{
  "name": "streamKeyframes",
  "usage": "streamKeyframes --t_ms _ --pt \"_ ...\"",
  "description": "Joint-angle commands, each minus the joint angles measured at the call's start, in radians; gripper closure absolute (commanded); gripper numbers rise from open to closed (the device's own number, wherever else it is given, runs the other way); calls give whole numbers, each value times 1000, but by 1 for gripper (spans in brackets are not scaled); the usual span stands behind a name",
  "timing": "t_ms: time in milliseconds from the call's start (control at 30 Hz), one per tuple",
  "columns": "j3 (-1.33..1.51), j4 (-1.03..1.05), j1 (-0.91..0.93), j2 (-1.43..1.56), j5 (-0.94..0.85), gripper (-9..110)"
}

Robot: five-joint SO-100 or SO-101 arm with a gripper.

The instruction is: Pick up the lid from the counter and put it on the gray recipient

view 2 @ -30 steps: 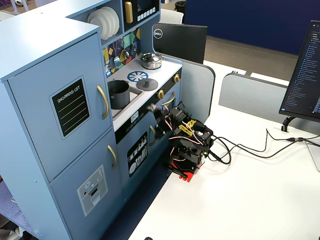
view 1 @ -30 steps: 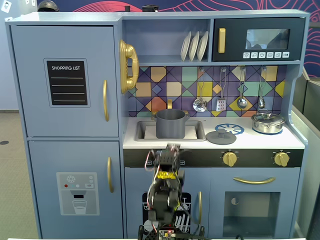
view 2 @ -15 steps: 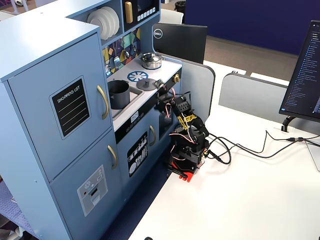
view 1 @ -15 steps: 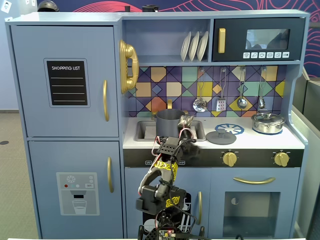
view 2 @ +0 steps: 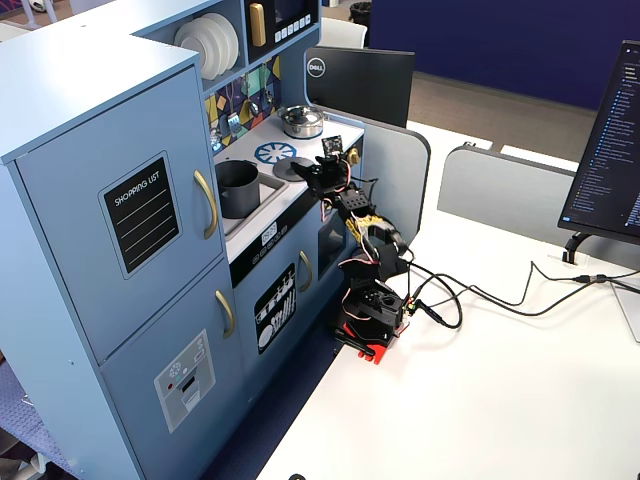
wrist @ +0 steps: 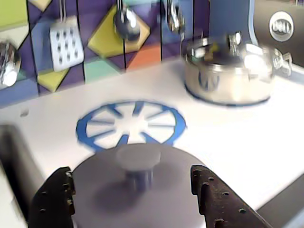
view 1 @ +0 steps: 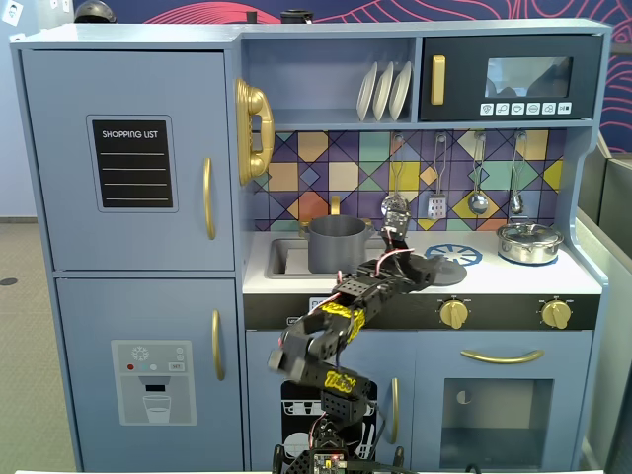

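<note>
In the wrist view the gripper (wrist: 133, 190) is hanging low over the lid (wrist: 137, 183) with its 2 fingers (wrist: 54, 197) spread wide apart and empty, 1 on each side of the lid's small knob (wrist: 138, 161), probably so a squeeze would catch that knob. The lid is lying flat on the white counter (wrist: 228, 142), just in front of the blue burner ring (wrist: 130, 123), with the silver pot (wrist: 232, 71) well behind it to the right. In a fixed view the gray pot (view 1: 339, 244) is sitting open in the sink to the lid's left, awaiting its cover.
</note>
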Motion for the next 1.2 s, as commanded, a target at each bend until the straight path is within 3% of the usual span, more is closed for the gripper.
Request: streamKeyframes --t_ms 0,433,833,1167 --pt "-38 -155 -17 -126 12 76" --pt "-195 -293 -48 -416 14 80" --pt "-318 -276 -51 -558 44 83" --pt "-351 -256 -55 -626 67 96"
